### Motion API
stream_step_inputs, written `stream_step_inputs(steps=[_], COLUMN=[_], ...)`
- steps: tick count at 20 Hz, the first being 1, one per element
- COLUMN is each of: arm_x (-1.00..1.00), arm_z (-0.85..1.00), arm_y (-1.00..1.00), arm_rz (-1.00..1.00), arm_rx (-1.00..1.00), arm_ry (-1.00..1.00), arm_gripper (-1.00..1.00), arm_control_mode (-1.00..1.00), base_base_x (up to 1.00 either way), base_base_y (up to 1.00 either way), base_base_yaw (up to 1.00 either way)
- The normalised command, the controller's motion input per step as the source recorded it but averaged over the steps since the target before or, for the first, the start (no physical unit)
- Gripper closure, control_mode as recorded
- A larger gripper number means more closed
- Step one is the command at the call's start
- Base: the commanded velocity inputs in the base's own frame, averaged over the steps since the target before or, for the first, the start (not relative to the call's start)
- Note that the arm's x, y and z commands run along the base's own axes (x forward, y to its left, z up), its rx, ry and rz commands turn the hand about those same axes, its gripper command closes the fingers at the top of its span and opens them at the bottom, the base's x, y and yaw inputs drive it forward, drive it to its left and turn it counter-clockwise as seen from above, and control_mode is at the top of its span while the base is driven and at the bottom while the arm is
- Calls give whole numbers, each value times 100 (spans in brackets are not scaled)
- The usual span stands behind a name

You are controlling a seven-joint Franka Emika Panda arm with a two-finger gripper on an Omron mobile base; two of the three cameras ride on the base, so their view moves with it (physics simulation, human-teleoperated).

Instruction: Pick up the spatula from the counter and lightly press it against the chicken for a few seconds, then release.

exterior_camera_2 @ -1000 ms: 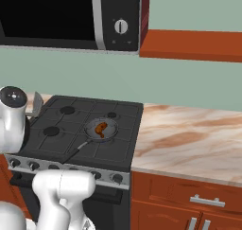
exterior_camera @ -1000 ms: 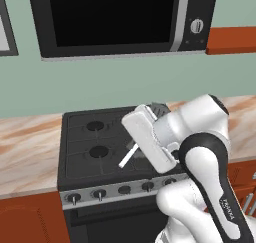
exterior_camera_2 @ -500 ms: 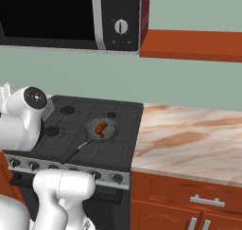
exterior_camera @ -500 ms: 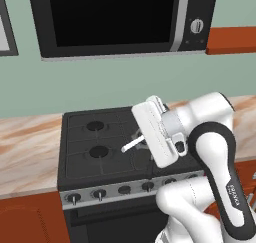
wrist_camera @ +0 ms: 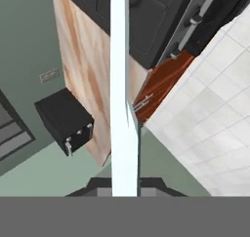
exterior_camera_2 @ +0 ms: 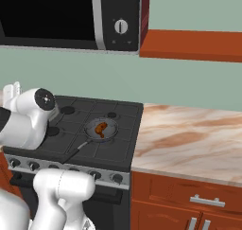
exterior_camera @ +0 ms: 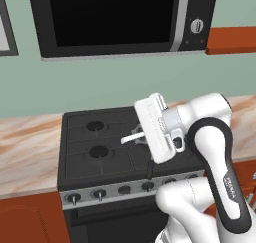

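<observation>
The gripper [wrist_camera: 125,188] is staying clamped on the spatula [exterior_camera: 132,138]. As the hand is rotating, the blade is rising and levelling over the stove [exterior_camera: 80,162]. The chicken [exterior_camera_2: 100,128] is lying untouched in the pan [exterior_camera_2: 113,132], so the carry is progressing.

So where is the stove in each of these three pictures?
Left base view: the stove sits centre-left, partly behind the white arm.
Right base view: the stove is at lower left, with the pan on it.
Hand view: the stove runs along the top edge, tilted, dark on both sides of the spatula.
Shared landmark: the marble counter that meets the stove's side.
</observation>
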Motion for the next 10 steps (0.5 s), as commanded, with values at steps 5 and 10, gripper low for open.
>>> stream_step_inputs(steps=[5, 10], arm_x=[15, 19], arm_z=[0, 0], arm_y=[-1, -9], arm_rz=[-10, -6], arm_rx=[16, 15], arm_ry=[9, 10], arm_gripper=[100, 100], arm_control_mode=[-100, -100], base_base_x=[0, 0], base_base_y=[0, 0], base_base_yaw=[0, 0])
